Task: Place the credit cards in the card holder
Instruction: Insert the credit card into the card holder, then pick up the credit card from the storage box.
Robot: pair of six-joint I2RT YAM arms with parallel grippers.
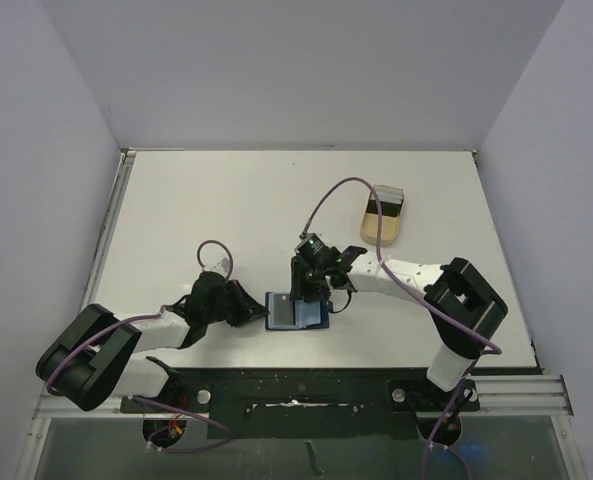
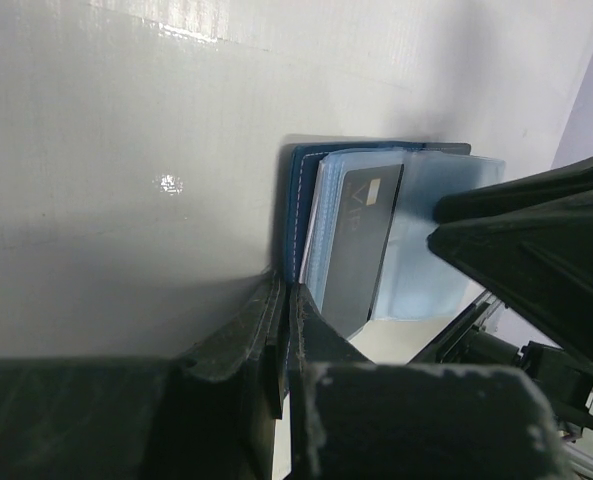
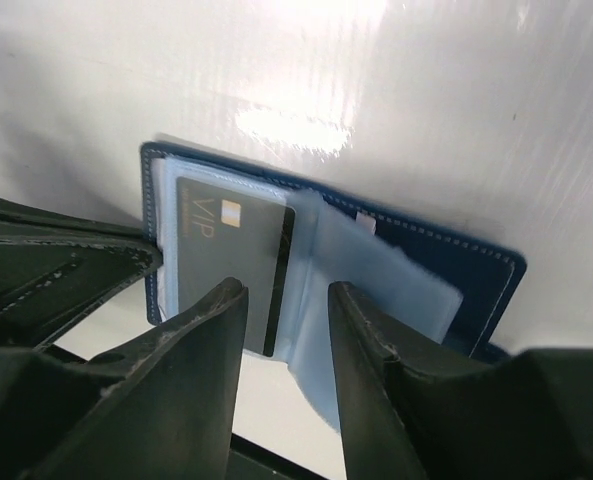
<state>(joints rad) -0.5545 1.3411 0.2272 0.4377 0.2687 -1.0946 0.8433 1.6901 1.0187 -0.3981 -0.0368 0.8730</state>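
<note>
Right gripper (image 3: 286, 290), jaws parted over the black card (image 3: 226, 250) in the card holder (image 3: 486, 265), should move away from it while the closed left gripper (image 2: 281, 300) pins the holder.

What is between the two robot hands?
The open blue card holder, with a dark credit card on its pale sleeves; the top view shows it.

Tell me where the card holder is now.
Top view: the card holder lies open near the middle of the table's near edge, the left gripper clamped on its left edge, the right gripper open above it.
</note>
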